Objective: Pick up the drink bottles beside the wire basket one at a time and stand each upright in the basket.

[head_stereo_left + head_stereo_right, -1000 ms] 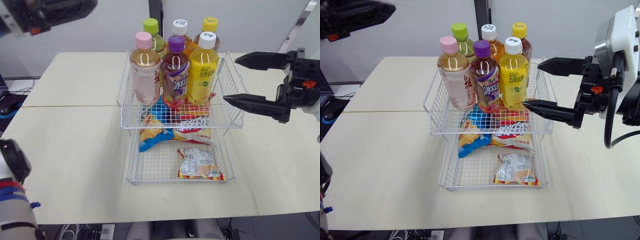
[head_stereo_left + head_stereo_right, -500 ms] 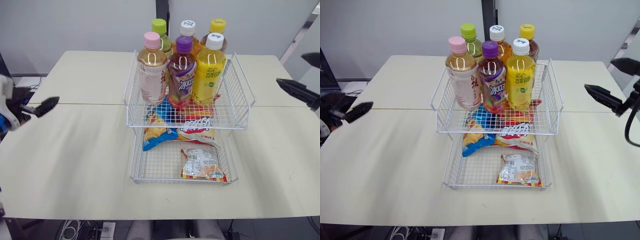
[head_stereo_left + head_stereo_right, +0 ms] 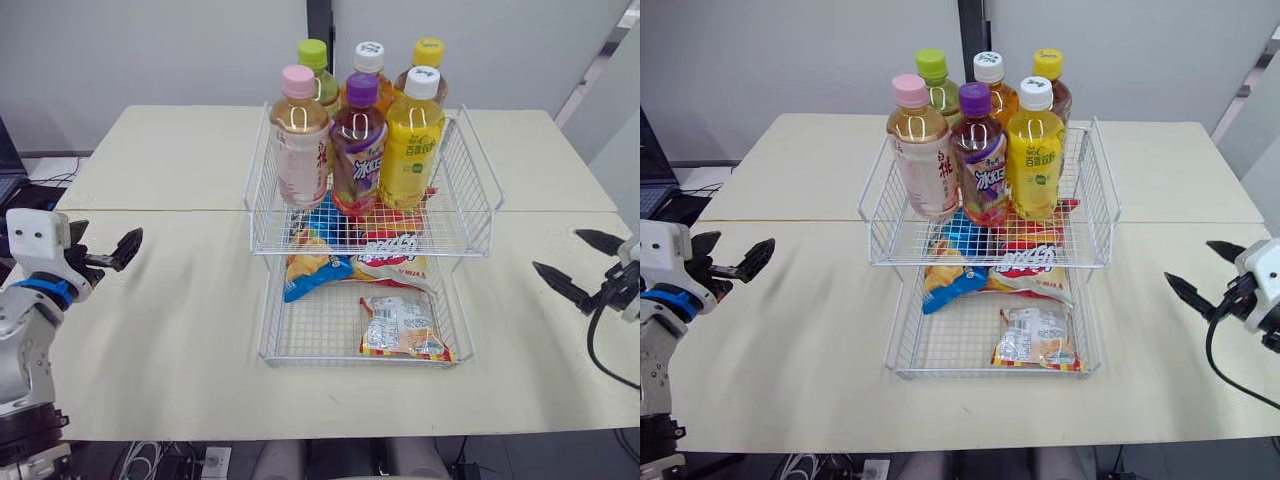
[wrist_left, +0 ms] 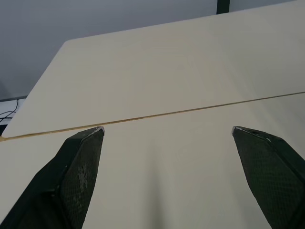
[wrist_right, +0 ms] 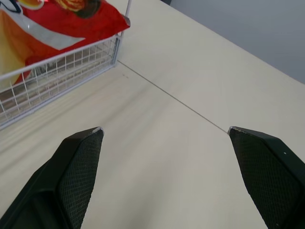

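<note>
At the lower left of the head view the left gripper (image 3: 105, 247) hangs low over the table (image 3: 180, 340), fingers spread wide, nothing between them; its wrist view looks along bare tabletop to a seam (image 4: 190, 110); upper middle, six drink bottles (image 3: 358, 150) stand upright in the top tier of the wire basket (image 3: 370, 250), snack bags (image 3: 400, 325) beneath; at the right edge the right gripper (image 3: 557, 251) sits low, jaws wide and empty; its wrist view catches the basket's corner and a red bag (image 5: 62, 24).

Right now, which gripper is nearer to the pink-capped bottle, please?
Left. The left gripper is left of the pink-capped bottle; the right gripper is farther, beyond the right side of the basket.
</note>
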You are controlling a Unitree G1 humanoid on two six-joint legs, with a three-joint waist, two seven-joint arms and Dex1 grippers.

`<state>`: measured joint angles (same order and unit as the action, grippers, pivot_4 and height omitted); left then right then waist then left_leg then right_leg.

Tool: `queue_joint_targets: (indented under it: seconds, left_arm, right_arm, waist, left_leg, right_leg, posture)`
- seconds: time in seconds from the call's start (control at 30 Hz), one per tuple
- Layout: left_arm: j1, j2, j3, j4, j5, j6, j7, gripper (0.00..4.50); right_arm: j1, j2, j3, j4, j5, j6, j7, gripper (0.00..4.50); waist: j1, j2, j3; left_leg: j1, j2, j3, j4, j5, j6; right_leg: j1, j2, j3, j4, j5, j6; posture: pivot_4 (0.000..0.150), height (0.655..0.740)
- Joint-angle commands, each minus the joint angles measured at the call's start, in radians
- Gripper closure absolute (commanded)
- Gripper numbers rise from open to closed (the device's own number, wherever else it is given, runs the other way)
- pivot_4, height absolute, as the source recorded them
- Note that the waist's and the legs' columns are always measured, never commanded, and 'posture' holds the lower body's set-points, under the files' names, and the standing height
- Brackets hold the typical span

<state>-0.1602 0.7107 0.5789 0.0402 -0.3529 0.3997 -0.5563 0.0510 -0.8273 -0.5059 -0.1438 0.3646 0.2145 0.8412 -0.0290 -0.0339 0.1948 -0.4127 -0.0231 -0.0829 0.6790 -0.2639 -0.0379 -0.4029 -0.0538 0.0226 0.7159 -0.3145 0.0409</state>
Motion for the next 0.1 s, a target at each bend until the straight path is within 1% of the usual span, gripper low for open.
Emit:
queue_joint_targets:
  seconds: [0.03,0.1]
  left_arm:
    - [0.020,-0.006,0.005,-0.046,0.000,-0.023,0.021,0.03]
    - [0.028,-0.010,0.001,-0.043,-0.004,-0.024,0.019,0.03]
  right_arm:
    - [-0.013,-0.005,0.000,0.012,-0.019,-0.047,-0.007,0.00]
    - [-0.031,-0.004,0.015,0.029,-0.023,-0.052,-0.008,0.00]
  waist:
    - [-0.001,0.000,0.000]
    - [-0.001,0.000,0.000]
  left_leg:
    - [0.000,0.000,0.000,0.000,0.000,0.000]
    - [0.001,0.000,0.000,0.000,0.000,0.000]
  right_leg:
    - [0.000,0.000,0.000,0.000,0.000,0.000]
    - [0.001,0.000,0.000,0.000,0.000,0.000]
  posture:
    - [0.150,0.7400]
    - [0.150,0.7400]
